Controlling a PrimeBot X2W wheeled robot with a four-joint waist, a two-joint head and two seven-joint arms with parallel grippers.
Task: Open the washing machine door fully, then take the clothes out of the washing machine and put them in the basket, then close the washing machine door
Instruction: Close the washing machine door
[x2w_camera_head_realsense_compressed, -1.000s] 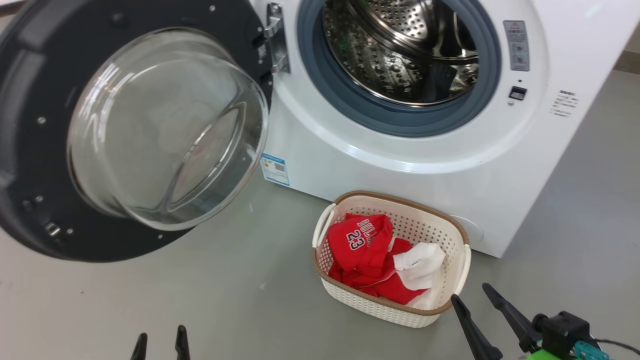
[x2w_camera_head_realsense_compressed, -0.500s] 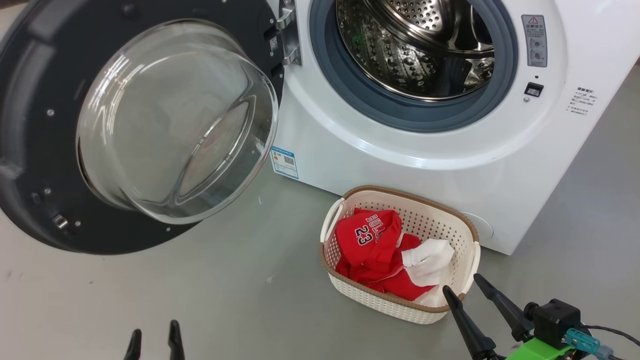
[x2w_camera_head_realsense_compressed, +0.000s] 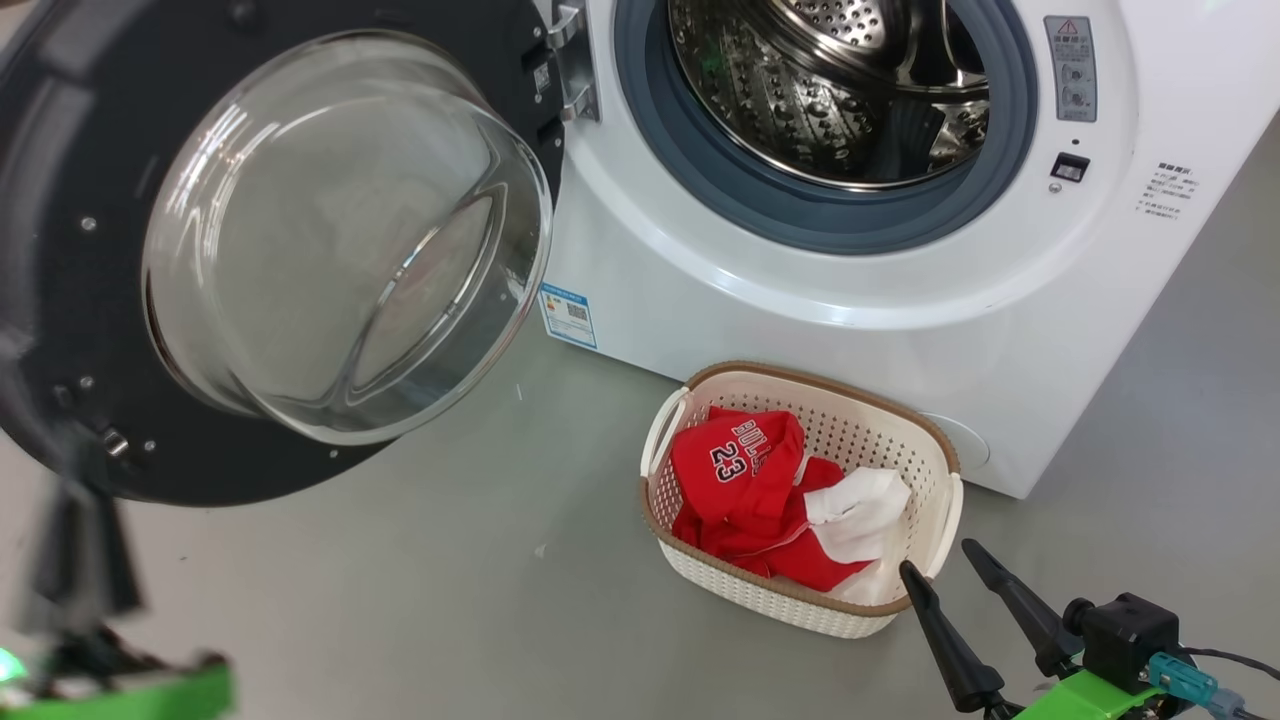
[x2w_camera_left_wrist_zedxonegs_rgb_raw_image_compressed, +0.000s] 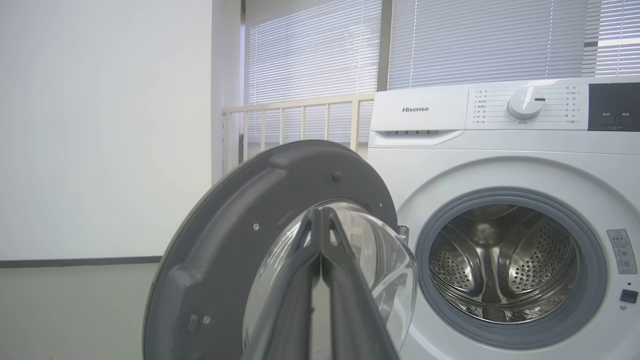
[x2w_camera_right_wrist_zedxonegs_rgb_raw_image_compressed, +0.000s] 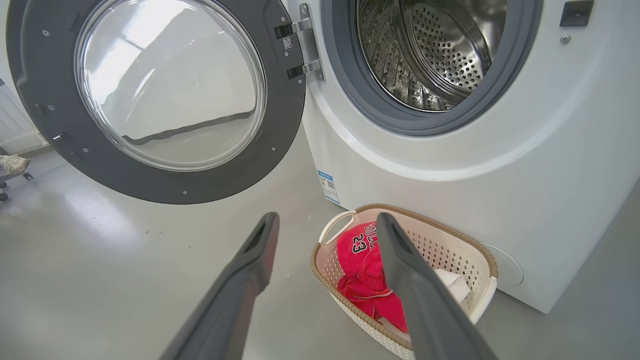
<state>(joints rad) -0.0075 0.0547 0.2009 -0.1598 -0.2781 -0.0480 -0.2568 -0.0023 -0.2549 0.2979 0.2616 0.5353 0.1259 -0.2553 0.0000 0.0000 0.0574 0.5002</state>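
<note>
The clothes (x2w_camera_head_realsense_compressed: 735, 480) lie in the basket (x2w_camera_head_realsense_compressed: 790, 610) just before the washing machine (x2w_camera_head_realsense_compressed: 900, 330), its door (x2w_camera_head_realsense_compressed: 60, 300) wide open. Facing the machine, the left gripper (x2w_camera_left_wrist_zedxonegs_rgb_raw_image_compressed: 320, 215) is pinched together empty; the right gripper (x2w_camera_head_realsense_compressed: 937, 557) gapes empty.

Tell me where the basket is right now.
Head view, lower centre-right: the basket sits on the floor close in front of the washing machine, holding the clothes, with the right gripper at its near right corner.

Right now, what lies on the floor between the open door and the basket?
Only bare grey floor lies between the door and the basket, with one tiny pale speck on it; the head view shows this.
</note>
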